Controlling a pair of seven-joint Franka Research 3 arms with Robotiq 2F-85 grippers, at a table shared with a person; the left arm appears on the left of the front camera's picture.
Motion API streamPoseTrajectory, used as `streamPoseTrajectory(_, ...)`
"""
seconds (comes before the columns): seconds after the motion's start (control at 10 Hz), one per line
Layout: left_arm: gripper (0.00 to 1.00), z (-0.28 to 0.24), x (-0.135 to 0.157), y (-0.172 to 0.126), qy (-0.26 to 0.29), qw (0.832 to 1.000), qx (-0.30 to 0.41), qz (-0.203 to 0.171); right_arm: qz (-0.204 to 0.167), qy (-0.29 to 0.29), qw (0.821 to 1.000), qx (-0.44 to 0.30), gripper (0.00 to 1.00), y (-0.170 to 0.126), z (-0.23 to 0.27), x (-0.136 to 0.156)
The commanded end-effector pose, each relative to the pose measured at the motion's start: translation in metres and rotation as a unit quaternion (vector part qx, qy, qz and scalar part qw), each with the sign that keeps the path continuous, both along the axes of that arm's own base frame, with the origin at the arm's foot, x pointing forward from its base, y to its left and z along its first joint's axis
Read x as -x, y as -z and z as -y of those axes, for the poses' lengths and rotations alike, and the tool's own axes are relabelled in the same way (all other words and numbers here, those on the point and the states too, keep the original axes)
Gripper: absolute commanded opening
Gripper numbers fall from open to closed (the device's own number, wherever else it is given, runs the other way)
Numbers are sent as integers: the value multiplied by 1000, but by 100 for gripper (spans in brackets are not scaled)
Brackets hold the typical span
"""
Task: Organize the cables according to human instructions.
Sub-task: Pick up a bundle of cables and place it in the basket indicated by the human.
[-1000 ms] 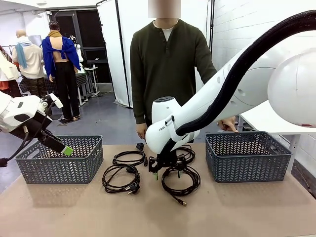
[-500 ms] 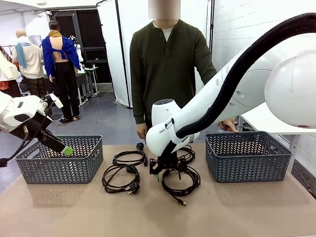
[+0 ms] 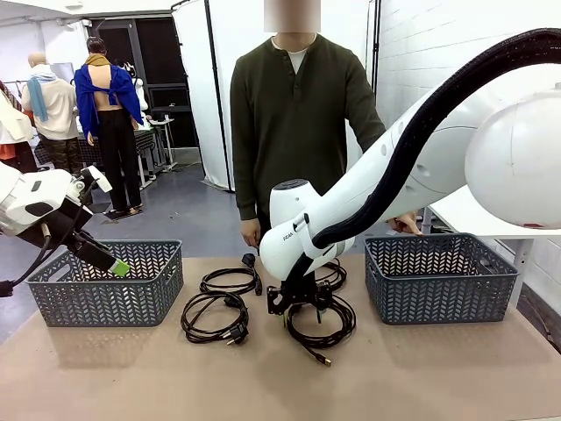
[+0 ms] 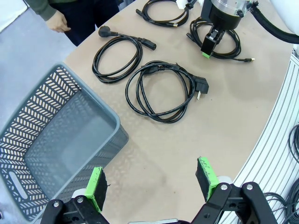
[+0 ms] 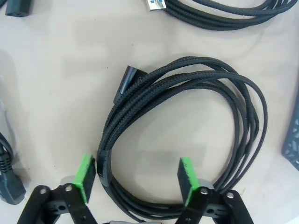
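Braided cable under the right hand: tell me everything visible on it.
The braided cable is thin, black, fabric-sheathed, wound in several loose loops and lying flat on the tan table. A black cylindrical plug juts from one side; what looks like a black wrap binds the strands farther along. The right hand stands open astride that bound stretch, not clamped on it.
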State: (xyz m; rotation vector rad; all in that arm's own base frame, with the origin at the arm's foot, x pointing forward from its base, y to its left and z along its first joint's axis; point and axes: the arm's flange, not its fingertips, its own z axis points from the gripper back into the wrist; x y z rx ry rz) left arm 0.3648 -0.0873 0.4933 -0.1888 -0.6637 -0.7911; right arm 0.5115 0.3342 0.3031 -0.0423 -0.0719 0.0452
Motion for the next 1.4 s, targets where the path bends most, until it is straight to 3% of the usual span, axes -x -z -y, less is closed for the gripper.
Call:
streamPoseTrajectory(0.0, 100, 0, -1, 0, -6, 1000, 1, -1, 17, 8, 1000, 17, 56, 1, -8, -4)
streamPoseTrajectory(0.4, 100, 0, -1, 0, -6, 1000, 1, -1, 19, 0, 1000, 19, 0, -2, -13, -3)
streamPoseTrajectory(0.9, 100, 0, -1, 0, -6, 1000, 1, -1, 28, 4, 1000, 9, 0, -16, -19, 6)
streamPoseTrajectory(1.1, 100, 0, -1, 0, -6, 1000, 1, -1, 50, 1, 998, 23, 0, -36, -18, 11)
streamPoseTrajectory(1.3, 100, 0, -1, 0, -6, 1000, 1, -1, 51, -74, 996, 21, 0, -69, -11, 17)
